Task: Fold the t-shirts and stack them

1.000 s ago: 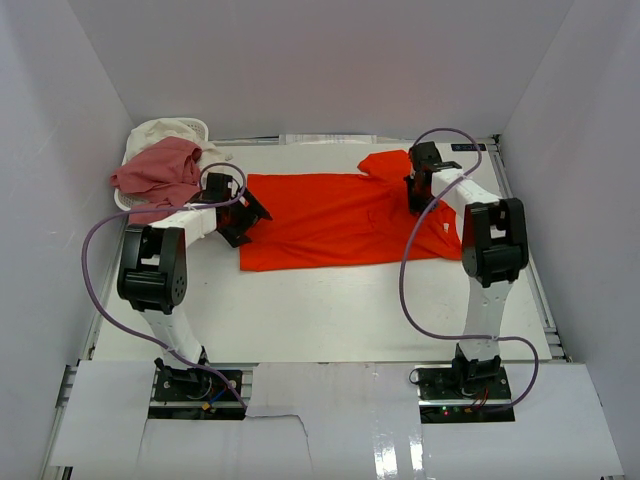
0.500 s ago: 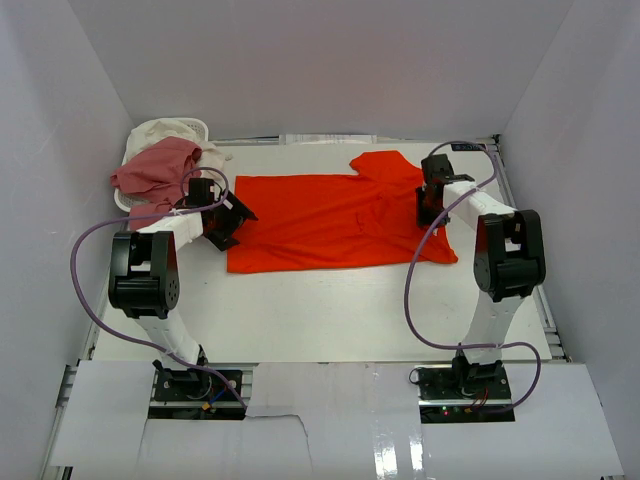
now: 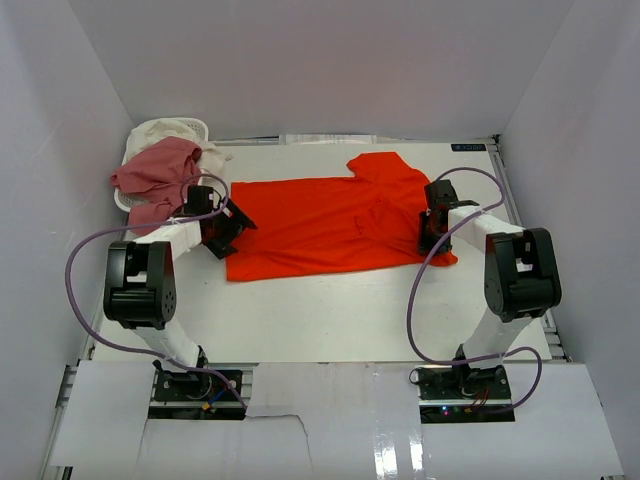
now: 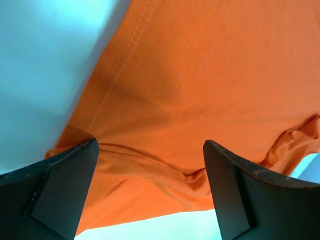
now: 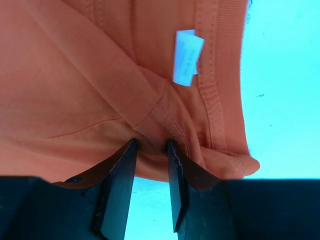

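Shifted left, orange-red t-shirt lies under wide left gripper; narrow right gripper straddles its collar fold.

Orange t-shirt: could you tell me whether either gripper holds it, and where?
Left gripper: open over the hem of the orange t-shirt, holding nothing. Right gripper: a fold beside the collar sits at its fingertips; whether it is pinched cannot be told.

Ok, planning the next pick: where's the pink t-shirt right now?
Top view, far left corner: the pink t-shirt lies heaped on the white basket, against the cream t-shirt, left of the orange t-shirt.
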Robot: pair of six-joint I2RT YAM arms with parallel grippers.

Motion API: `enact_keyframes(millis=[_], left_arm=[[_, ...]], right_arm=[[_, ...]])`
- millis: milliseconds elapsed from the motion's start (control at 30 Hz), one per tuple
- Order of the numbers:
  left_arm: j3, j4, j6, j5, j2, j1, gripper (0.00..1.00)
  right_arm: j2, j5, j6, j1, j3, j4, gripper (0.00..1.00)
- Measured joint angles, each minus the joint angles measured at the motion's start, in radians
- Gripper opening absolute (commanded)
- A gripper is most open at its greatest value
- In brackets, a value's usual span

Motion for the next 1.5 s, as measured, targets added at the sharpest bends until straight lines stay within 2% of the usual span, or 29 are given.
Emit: enact_keyframes(millis=[300, 467, 800, 933, 1233, 1300, 1333, 1400, 1433, 1500], left_arm=[[-0.120, -0.171, 0.067, -0.045, -0.163, 0.042, 0.98], [-0.149, -0.245, 0.113, -0.080, -0.216, 0.103, 0.98], [-0.148, -0.282, 0.157, -0.089, -0.224, 0.104, 0.98], [-0.095, -0.314, 0.174, -0.088, -0.223, 0.104, 0.98], [0.225, -0.322, 0.200, -0.018, -0.161, 0.104, 0.98], [0.305, -0.323, 0.205, 0.003, -0.114, 0.101, 0.98], [0.332, -0.319, 0.207, 0.012, -0.090, 0.100, 0.98], [0.396, -0.314, 0.209, 0.041, -0.022, 0.095, 0.98], [0.418, -0.312, 0.211, 0.050, 0.011, 0.090, 0.98], [0.463, -0.305, 0.216, 0.070, 0.085, 0.077, 0.98]], right_arm=[[-0.085, 0.072, 0.103, 0.007, -0.107, 0.052, 0.36], [-0.156, 0.118, 0.149, 0.005, -0.169, -0.017, 0.37], [-0.311, 0.130, 0.195, 0.001, -0.265, -0.198, 0.37], [-0.307, 0.164, 0.188, 0.001, -0.179, -0.256, 0.37], [-0.196, 0.170, 0.102, 0.000, 0.224, -0.274, 0.42], [-0.156, 0.145, 0.068, 0.000, 0.285, -0.252, 0.47], [-0.132, 0.124, 0.055, 0.000, 0.312, -0.239, 0.60], [-0.065, 0.083, 0.031, 0.000, 0.372, -0.209, 0.72], [-0.039, 0.069, 0.014, 0.000, 0.394, -0.198, 0.75], [0.059, 0.024, -0.007, 0.000, 0.468, -0.155, 0.75]])
